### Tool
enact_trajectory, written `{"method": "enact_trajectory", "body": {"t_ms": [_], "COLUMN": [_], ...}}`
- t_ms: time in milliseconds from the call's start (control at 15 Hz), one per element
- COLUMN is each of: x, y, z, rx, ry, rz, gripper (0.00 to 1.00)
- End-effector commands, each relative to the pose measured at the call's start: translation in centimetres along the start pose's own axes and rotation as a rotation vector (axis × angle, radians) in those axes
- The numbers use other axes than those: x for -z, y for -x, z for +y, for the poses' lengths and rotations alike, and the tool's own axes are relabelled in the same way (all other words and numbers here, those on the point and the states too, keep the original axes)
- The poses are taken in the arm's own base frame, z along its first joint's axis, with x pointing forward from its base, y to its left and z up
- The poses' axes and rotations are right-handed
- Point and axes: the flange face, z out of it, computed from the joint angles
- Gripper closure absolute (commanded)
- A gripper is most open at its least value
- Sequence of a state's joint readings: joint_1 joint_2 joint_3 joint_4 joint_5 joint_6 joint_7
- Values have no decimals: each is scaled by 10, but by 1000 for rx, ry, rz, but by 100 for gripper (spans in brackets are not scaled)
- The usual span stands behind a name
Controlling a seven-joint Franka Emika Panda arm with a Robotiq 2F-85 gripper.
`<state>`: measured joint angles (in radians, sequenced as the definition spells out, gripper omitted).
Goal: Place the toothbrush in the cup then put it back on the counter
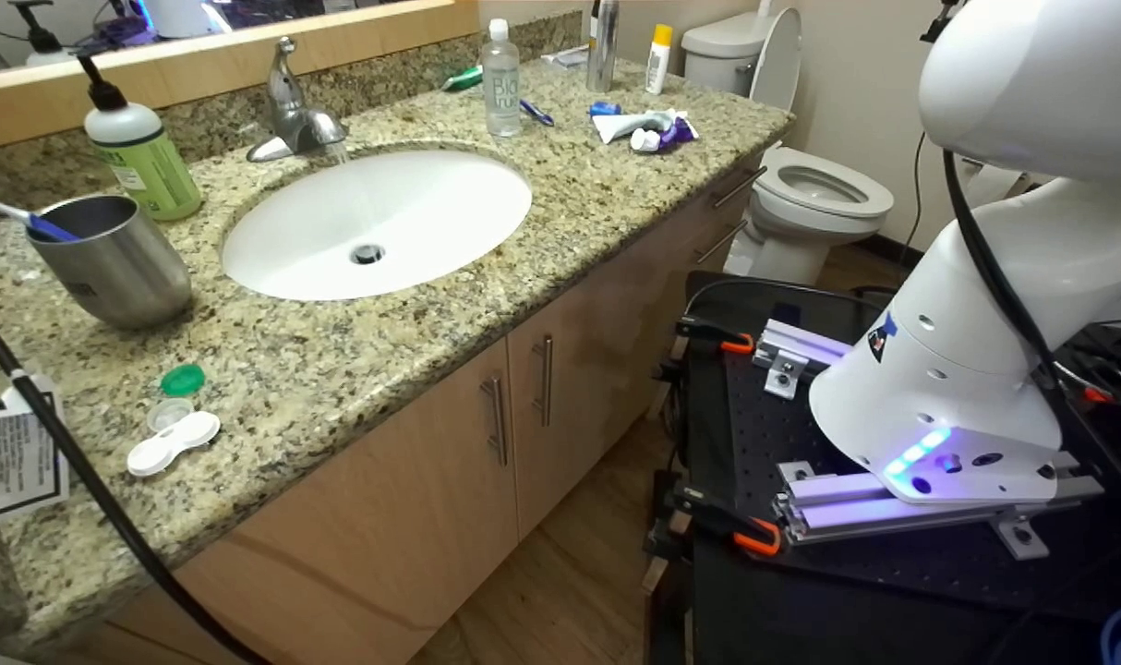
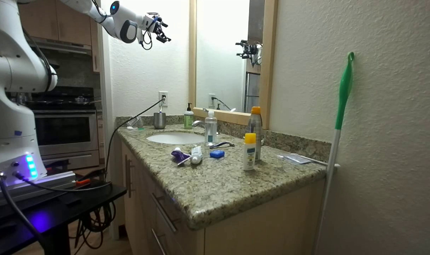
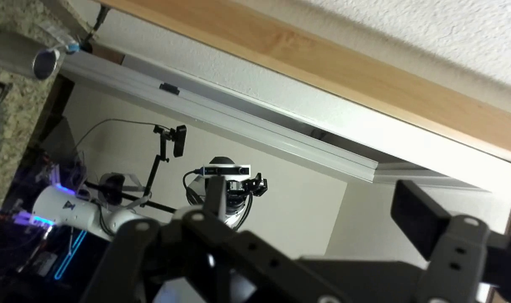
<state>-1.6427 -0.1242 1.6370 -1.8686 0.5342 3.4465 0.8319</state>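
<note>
The grey metal cup (image 1: 122, 268) stands upright on the granite counter (image 1: 283, 369), left of the sink. It also shows small at the back in an exterior view (image 2: 159, 121). The pale toothbrush (image 1: 2, 207), with a blue part at the rim, leans in the cup. Its handle sticks out above the rim (image 2: 160, 109); its lower end is hidden inside. My gripper (image 2: 168, 32) is high above the counter, near the mirror, apart from the cup. In the wrist view my gripper (image 3: 316, 206) has its fingers wide apart with nothing between them.
A green soap bottle (image 1: 145, 162) stands behind the cup. A lens case (image 1: 173, 443) lies in front. The sink (image 1: 385, 222) and faucet (image 1: 307, 120) are to its right. A black cable (image 2: 130, 120) crosses the counter's end. The mirror (image 2: 222, 56) faces the gripper. Bottles and tubes stand farther along.
</note>
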Motion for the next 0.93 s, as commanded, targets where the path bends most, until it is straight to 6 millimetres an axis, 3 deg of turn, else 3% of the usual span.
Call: {"method": "enact_trajectory", "body": {"t_ms": [0,133,200,400,467,533,600,867], "x": [2,0,2,1,15,21,16,35], "y": [4,5,6,6,75,84,102,209], "z": [-12,-6,-7,-4,1,-4,0,8], "rx": [-199,-303,-213,-269,-220,-175,-241,-514], "ry": [-5,31,4,20,-5,-56,19,176], "rz": [-15,-20,-8,-13,-33,-5,-14,-155], "gripper": [0,0,0,0,0,0,0,0]}}
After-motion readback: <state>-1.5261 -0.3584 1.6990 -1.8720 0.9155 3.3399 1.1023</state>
